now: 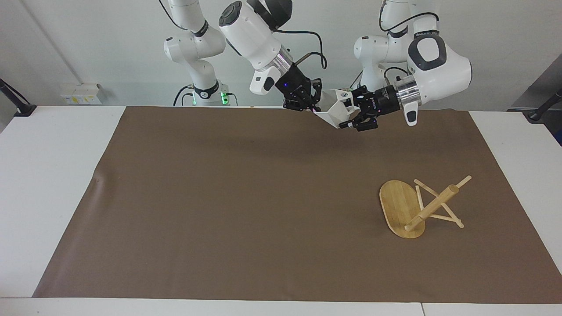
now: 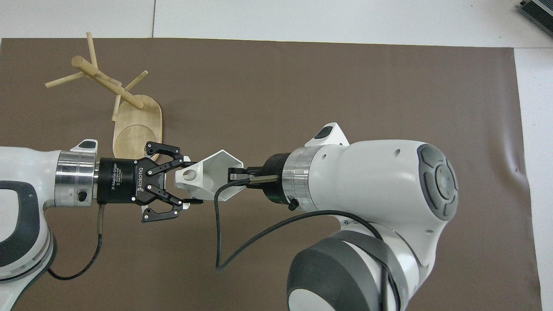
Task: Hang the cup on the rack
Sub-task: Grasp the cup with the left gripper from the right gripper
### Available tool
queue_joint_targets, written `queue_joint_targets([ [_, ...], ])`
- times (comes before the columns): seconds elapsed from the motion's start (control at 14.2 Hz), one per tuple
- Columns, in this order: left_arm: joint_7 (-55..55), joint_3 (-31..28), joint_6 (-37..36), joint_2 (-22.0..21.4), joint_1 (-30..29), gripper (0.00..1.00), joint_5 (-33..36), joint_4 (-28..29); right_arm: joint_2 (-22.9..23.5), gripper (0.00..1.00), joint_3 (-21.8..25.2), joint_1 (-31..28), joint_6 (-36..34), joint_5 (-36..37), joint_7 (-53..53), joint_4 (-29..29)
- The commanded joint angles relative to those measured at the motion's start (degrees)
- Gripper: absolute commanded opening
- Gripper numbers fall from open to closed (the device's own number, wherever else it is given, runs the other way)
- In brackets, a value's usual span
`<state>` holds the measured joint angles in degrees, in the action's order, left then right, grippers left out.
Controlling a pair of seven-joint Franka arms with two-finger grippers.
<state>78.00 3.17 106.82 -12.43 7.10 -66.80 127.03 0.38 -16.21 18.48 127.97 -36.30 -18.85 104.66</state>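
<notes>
- The cup point(image 1: 336, 110) is up in the air between both grippers, over the middle part of the brown mat point(image 1: 246, 197).
- The right gripper point(image 2: 235, 177) pinches the cup's rim wall, one finger inside the mouth, so the cup lies on its side, not upright.
- The left gripper point(image 2: 190, 181) has its fingers closed on the handle end of the cup, one on each flank. To me this looks like a handover, with both arms gripping at once so nothing drops.
- The cup's long axis runs roughly level from one gripper to the other. Its mouth points toward the right arm's end of the table, and the blocky handle with its hole points toward the left gripper.
- The rack point(image 1: 419, 208) stands upright on the mat toward the left arm's end, base flat, post upright, pegs up in the air. I'd judge it already stands ready for hanging.
</notes>
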Motion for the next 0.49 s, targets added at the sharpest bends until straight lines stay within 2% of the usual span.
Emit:
queue_joint_targets([
  [0.0, -0.57, -0.62, -1.70, -1.64, -1.73, 0.00, -0.61, 1.29, 0.15, 0.09, -0.23, -0.20, 0.44, -1.23, -1.63, -0.16],
  [0.07, -0.57, -0.62, -1.88, -1.64, -1.91, 0.00, -0.44, 1.29, 0.15, 0.20, -0.14, -0.20, 0.53, -1.23, -1.63, -0.24],
  [0.21, -0.31, -0.62, -1.71, -1.64, -1.91, 0.00, 0.18, 0.77, 0.24, 0.58, -0.14, -0.46, 0.44, -1.23, -1.63, -0.24],
  [0.28, 0.21, -0.62, -1.71, -1.55, -1.91, 0.00, 0.27, 0.42, 0.24, 0.67, -0.14, -0.63, 0.44, -1.23, -1.63, -0.24],
  [0.35, 0.39, -0.71, -1.79, -1.63, -2.70, 0.00, 0.79, 0.41, 0.24, 0.87, -0.05, -0.64, 0.44, -1.15, -1.54, -0.24],
  [0.42, 0.74, -0.63, -1.62, -1.55, -2.96, 0.00, 2.36, 0.15, 0.24, 1.00, -0.05, -0.64, 0.44, -1.15, -1.54, -0.24],
])
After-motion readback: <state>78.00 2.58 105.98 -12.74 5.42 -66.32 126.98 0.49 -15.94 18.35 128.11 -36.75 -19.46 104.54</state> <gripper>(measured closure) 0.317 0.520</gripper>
